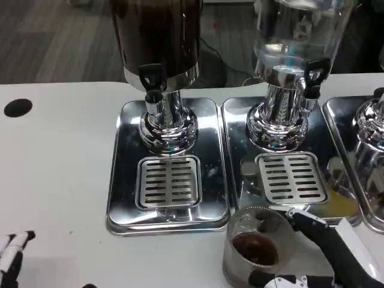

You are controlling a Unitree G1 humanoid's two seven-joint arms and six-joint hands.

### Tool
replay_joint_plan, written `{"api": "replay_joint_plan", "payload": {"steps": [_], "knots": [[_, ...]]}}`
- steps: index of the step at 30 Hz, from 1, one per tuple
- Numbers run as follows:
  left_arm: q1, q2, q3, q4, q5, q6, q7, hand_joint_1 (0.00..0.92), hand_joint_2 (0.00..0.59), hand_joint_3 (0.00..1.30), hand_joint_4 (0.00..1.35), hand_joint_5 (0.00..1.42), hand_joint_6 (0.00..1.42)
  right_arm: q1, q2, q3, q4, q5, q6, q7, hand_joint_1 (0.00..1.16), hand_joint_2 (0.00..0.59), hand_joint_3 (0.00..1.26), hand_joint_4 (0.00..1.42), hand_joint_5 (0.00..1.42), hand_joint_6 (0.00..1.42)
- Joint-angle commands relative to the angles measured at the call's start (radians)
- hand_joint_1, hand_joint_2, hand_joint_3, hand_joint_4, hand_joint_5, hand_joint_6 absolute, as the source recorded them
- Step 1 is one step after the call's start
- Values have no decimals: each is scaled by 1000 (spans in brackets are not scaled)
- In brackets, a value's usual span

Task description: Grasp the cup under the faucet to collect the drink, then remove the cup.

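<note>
One cup [255, 249] in right hand [324, 252], off the tray [120, 198] edge.

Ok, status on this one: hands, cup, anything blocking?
Right hand grips cup, dark drink inside, cup off the drip trays, on the table's near edge. Left hand at lower left, state unclear. Nothing blocking.

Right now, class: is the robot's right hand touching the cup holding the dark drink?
Touching. In the head view the right hand wraps its fingers around the cup, black fingertips pressed against the glass wall.
</note>
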Motion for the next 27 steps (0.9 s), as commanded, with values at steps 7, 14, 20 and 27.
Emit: {"api": "replay_joint_plan", "payload": {"steps": [7,14,20,27], "knots": [[-6,-8,63,-33,-32,-9,-15,0,77,153,11,130,412,-52,6,-28,159,-71,-215,-134,642,138,453,465,380,181],[-19,-8,80,-44,-41,-7,-35,0,77,153,16,130,414,-97,0,-38,265,-220,-325,-289,642,138,453,464,380,180],[-31,-11,87,-37,-53,-7,-46,0,77,153,19,130,415,-109,-23,-26,273,-348,-344,-395,646,141,453,464,380,179],[-42,-11,94,-34,-60,-7,-55,0,77,163,21,131,429,-119,-41,4,303,-387,-331,-445,644,139,442,433,356,147]]}}
